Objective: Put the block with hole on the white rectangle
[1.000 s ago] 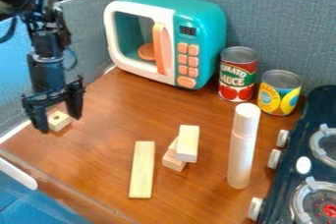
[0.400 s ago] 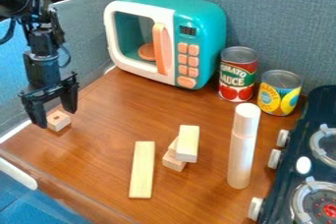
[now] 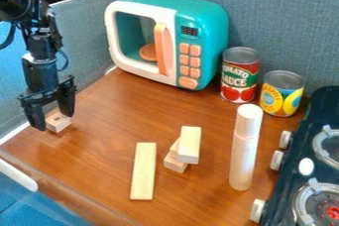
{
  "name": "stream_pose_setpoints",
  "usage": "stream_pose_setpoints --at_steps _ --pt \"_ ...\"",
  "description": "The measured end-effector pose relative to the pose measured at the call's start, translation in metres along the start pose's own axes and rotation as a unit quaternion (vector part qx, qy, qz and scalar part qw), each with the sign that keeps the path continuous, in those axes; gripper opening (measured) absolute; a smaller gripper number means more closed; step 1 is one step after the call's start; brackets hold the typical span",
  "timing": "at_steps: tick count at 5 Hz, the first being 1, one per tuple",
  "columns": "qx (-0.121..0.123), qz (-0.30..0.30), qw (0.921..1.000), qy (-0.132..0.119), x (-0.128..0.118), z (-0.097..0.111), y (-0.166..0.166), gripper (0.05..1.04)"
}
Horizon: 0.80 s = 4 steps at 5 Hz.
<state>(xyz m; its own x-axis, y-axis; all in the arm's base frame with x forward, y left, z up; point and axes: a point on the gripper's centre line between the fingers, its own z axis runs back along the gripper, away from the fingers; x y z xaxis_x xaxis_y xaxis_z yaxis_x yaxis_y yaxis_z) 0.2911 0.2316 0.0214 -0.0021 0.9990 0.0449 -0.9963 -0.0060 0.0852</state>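
At the left of the counter the black gripper (image 3: 54, 122) points down, its fingers apart around the small wooden block with a hole (image 3: 58, 122). That block rests on the wood near the left edge, partly covered by the fingers. A long, flat, pale rectangular piece (image 3: 143, 171) lies near the front centre. Just right of it, a shorter pale block (image 3: 190, 144) lies on top of another wooden block (image 3: 175, 161). I cannot tell which pale piece is the white rectangle.
A teal toy microwave (image 3: 198, 36) stands at the back, with a tomato can (image 3: 240, 76) and a yellow can (image 3: 282, 93) to its right. A tall white cylinder (image 3: 244, 150) stands right of centre. The toy stove (image 3: 311, 160) fills the right edge.
The gripper has shifted a little to the left, bringing its right finger closer to the block with the hole. The other blocks have kept their places.
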Motion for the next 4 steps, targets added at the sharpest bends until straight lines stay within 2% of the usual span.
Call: stream_pose_setpoints --at_steps 1,2,3,4 --pt "0.006 -0.002 1.0000 0.004 -0.001 -0.005 0.000 0.970" --pt "0.009 -0.003 1.0000 0.003 0.000 -0.006 -0.001 0.860" --pt "0.012 -0.021 0.9997 0.000 -0.004 -0.005 -0.004 0.576" --pt "0.014 -0.105 0.9944 0.008 -0.035 -0.001 -0.006 0.542"
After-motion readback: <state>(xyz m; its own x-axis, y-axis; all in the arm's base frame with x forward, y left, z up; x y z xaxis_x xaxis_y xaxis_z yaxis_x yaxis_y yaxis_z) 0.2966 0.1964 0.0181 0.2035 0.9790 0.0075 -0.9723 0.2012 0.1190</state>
